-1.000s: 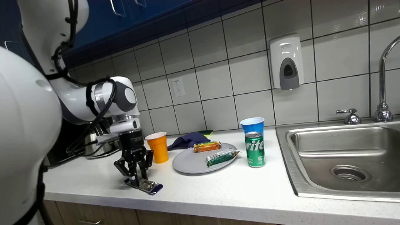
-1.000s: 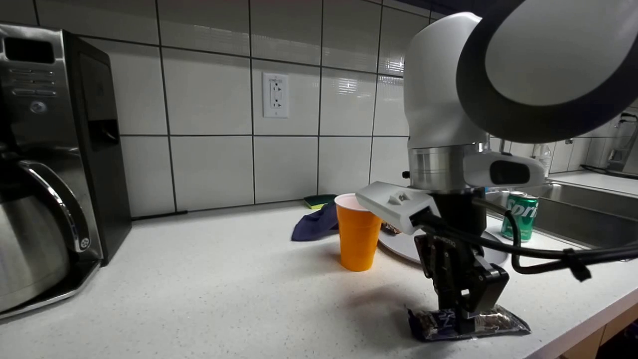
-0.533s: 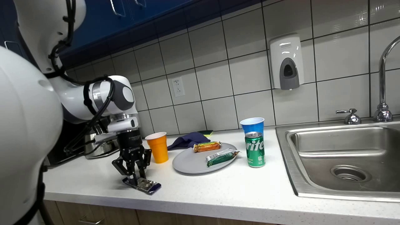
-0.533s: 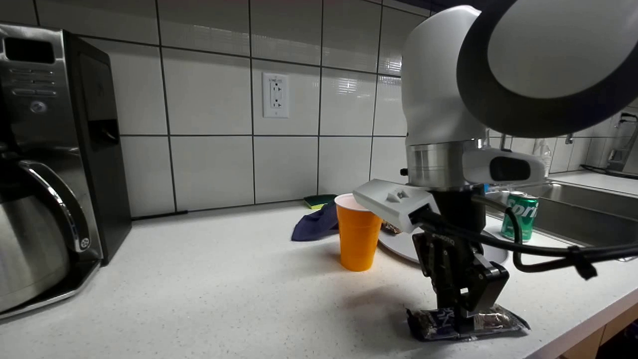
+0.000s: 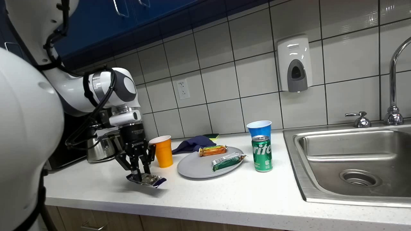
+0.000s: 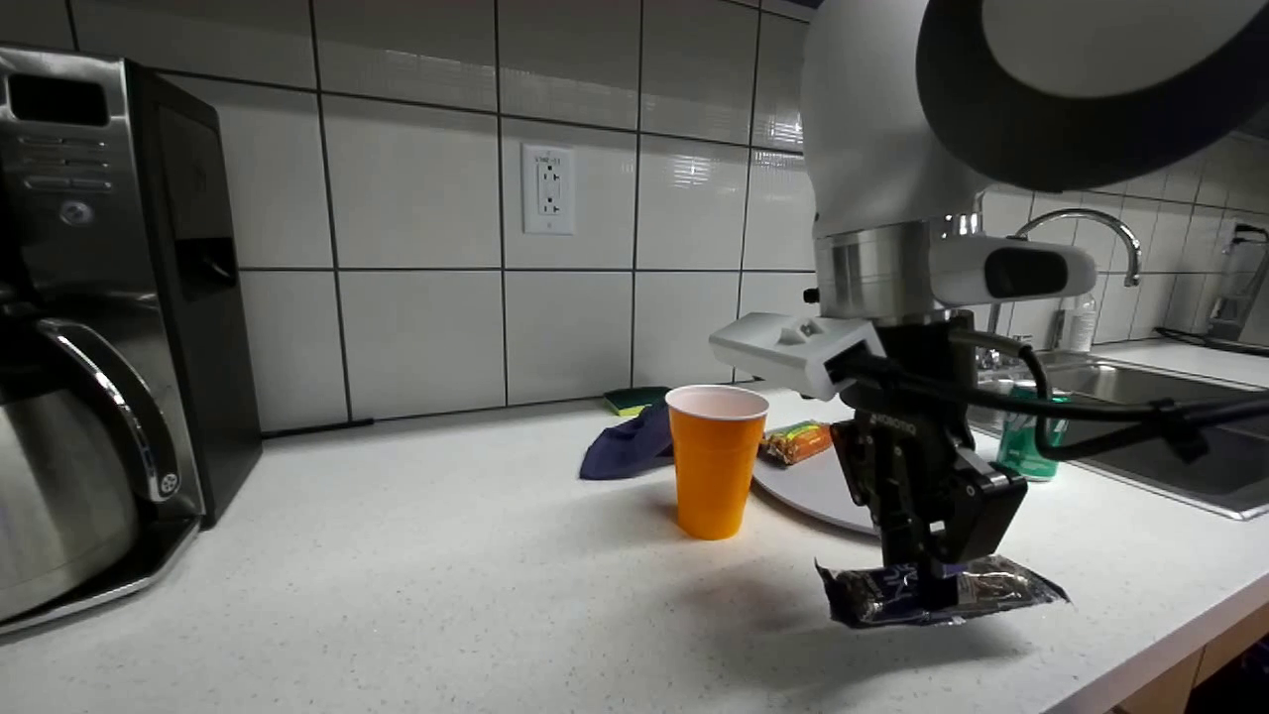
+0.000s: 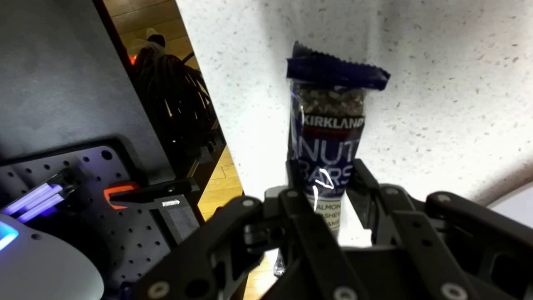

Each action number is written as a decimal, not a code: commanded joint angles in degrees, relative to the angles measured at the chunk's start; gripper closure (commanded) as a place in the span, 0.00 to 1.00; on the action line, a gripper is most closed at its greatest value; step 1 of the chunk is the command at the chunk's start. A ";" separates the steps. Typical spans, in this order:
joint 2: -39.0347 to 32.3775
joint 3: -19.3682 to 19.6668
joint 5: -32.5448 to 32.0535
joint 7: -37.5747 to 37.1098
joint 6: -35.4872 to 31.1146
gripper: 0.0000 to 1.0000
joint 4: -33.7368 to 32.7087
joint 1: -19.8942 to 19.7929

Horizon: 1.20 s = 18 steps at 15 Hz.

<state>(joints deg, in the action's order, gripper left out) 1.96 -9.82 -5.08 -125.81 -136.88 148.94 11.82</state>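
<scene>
My gripper (image 7: 325, 173) is shut on a dark blue, clear-windowed Kirkland nut bar (image 7: 331, 125), with one finger pressed along each long side. Both exterior views have the bar (image 6: 877, 595) hanging level or slightly tilted just above the white counter, its shadow below it. The fingers cross the bar near its middle, and part of its lower end is hidden behind the gripper in the wrist view. Closest to the gripper stands an upright orange cup (image 5: 163, 152). Beyond that cup lies a grey plate (image 5: 192, 168) bearing an orange-wrapped bar (image 5: 212, 150) and a green-wrapped bar (image 5: 226, 163).
A green Sprite can (image 5: 262, 157) stands in front of a blue cup (image 5: 258, 127), left of the steel sink (image 5: 297, 166). Behind the plate are a dark blue cloth (image 5: 194, 144) and a sponge (image 6: 634, 401). A coffee maker (image 6: 188, 297) flanks the counter, whose front edge is close.
A second ago the bar rested on the counter in the gripper's hold. Gripper and bar have since risen a little, and a gap with a shadow now shows beneath.
</scene>
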 commanded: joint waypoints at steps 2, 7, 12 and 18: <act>3.05 0.54 -3.36 -1.04 3.25 0.92 -0.85 -2.54; 2.76 2.66 -6.02 -0.35 2.33 0.92 -2.18 -5.76; 0.61 4.93 -6.41 0.72 1.45 0.92 -5.22 -8.28; -4.58 7.46 -5.99 2.08 -0.39 0.92 -9.67 -9.77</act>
<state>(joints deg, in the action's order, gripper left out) 0.74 -3.23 -10.88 -125.33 -136.47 142.41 3.08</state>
